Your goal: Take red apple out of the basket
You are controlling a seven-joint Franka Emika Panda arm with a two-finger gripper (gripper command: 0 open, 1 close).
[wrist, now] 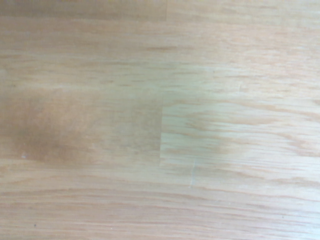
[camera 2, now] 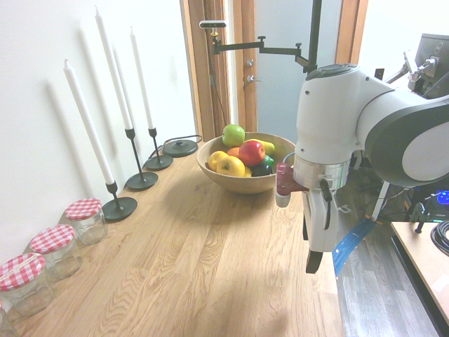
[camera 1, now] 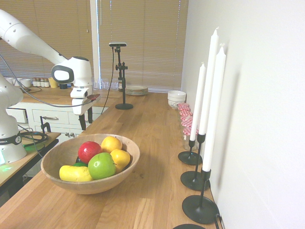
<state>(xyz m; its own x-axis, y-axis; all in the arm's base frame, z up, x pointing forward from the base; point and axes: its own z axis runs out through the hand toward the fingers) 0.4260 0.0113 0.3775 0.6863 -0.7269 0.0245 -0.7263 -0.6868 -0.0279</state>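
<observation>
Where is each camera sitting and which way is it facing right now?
First exterior: at the counter's near end, looking along it past the basket toward the blinds; arm and open claw enter from the left.
Second exterior: opposite end, looking back at the basket and door; arm fills the right.
Wrist: straight down on bare countertop; no robot parts show.
Both exteriors share basket, red apple, candles.

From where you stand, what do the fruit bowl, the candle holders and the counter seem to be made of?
The basket looks like turned light wood, smooth and matte, with faint grain. The candle holders look like black metal with a dull finish, though painted wood is possible. The counter shows joined wooden staves with clear grain, lightly sealed.
</observation>
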